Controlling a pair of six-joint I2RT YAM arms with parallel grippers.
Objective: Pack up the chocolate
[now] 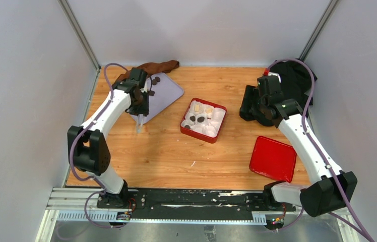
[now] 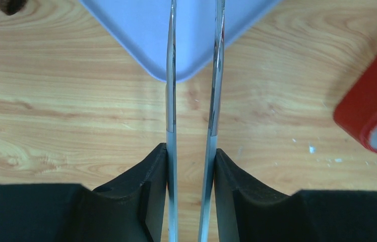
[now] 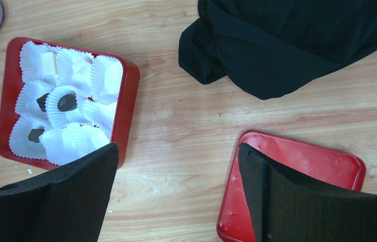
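Tweezers (image 2: 171, 75) are pinched in the left gripper (image 2: 191, 149), on the left side of the table (image 1: 166, 156). Their two thin metal legs stand a little apart, and nothing shows between them. The tips run off the top of the wrist view, so I cannot tell for sure whether they are empty. They hang over the near corner of the purple tray (image 1: 170, 92). A few dark bits of chocolate (image 1: 155, 79) lie at the far end of that tray.

More to the right is the red box (image 1: 199, 135) with white paper cups (image 3: 101, 108) inside. Some cups have dark or cream pieces in them, and some look empty. Next comes the red lid (image 1: 273, 159), flat on the wood. The right gripper (image 3: 176, 151) hangs high with its fingers spread wide and nothing in them. A black cloth (image 3: 297, 45) lies behind it.

I think the step now is fetching a piece from the tray for an empty cup. The next move needs the tips, most likely closed on a piece by now, brought over an empty cup and opened there. Until then it needs a soft squeeze, so the piece does not pop out or get crushed.
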